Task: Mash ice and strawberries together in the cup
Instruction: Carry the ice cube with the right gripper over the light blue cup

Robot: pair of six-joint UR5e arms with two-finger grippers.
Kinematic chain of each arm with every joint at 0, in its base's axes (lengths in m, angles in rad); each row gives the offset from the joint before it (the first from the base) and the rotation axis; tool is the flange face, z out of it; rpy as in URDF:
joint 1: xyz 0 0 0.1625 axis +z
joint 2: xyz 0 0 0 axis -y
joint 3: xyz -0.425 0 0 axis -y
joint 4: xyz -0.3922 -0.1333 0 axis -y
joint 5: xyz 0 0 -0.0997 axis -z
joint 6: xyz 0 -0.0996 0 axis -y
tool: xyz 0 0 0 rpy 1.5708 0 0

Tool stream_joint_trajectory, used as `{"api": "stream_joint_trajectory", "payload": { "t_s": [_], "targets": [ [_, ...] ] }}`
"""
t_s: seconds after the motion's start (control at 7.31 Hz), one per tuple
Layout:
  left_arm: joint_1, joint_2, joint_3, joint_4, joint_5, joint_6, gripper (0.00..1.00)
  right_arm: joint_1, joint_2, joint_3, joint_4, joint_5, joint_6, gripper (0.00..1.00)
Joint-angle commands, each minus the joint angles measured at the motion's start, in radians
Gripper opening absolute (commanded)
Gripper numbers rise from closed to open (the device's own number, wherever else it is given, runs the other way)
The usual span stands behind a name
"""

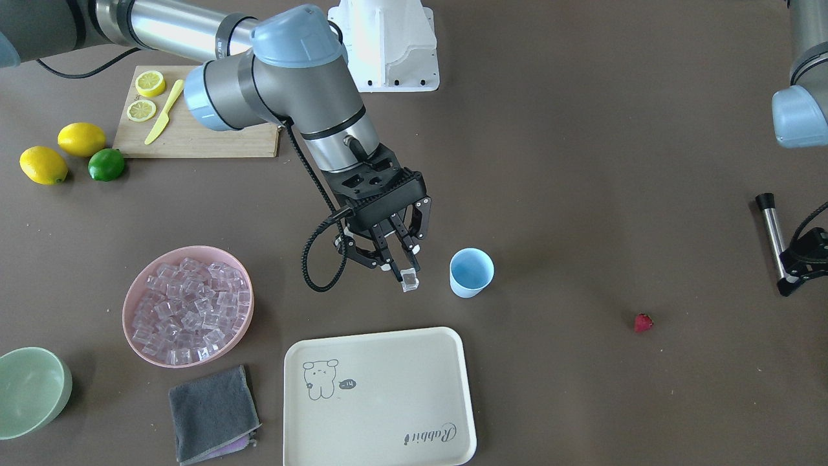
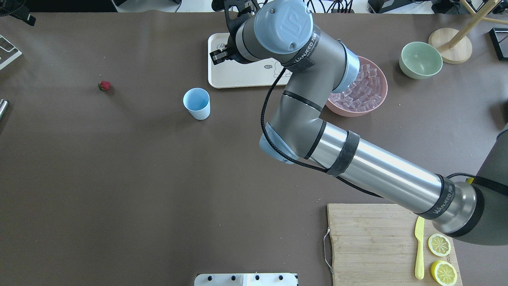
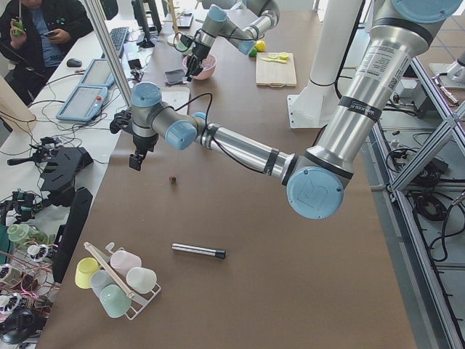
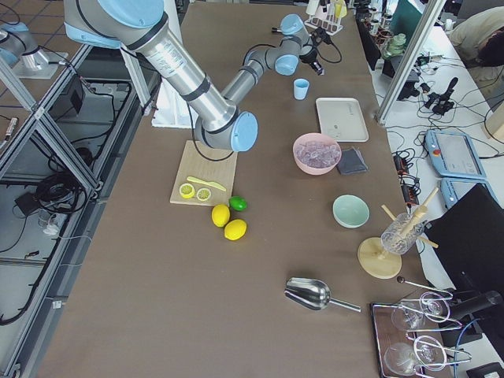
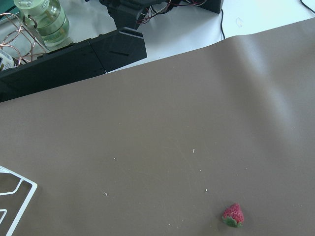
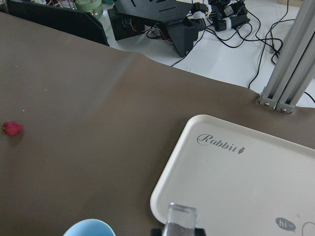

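My right gripper (image 1: 407, 272) is shut on one clear ice cube (image 1: 409, 280) and hangs well above the table, a short way to the view's left of the pale-blue cup (image 1: 471, 272). The cup stands upright and looks empty. In the right wrist view the cube (image 6: 182, 219) shows at the bottom edge, with the cup's rim (image 6: 88, 228) beside it. The rest of the ice fills the pink bowl (image 1: 187, 305). A single strawberry (image 1: 643, 322) lies on the table well away from the cup. My left gripper (image 3: 136, 160) hovers near it; I cannot tell whether it is open or shut.
A cream tray (image 1: 381, 395) lies just in front of the cup. A grey cloth (image 1: 212, 414) and green bowl (image 1: 32, 388) sit by the pink bowl. The cutting board (image 1: 194, 123) holds lemon halves and a yellow knife. A metal rod (image 1: 773, 233) lies near the left arm.
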Motion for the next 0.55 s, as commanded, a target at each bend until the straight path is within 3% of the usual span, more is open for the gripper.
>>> {"api": "stream_joint_trajectory", "payload": {
  "t_s": [0.0, 0.41],
  "targets": [
    [0.001, 0.002, 0.007, 0.000, 0.003, 0.003, 0.98, -0.052, 0.041, -0.046, 0.002, -0.031, 0.001, 0.00],
    [-0.001, 0.005, 0.014, 0.000, 0.004, 0.006, 0.98, -0.112, 0.046, -0.134, 0.109, -0.090, 0.000, 0.00]
  ]
}}
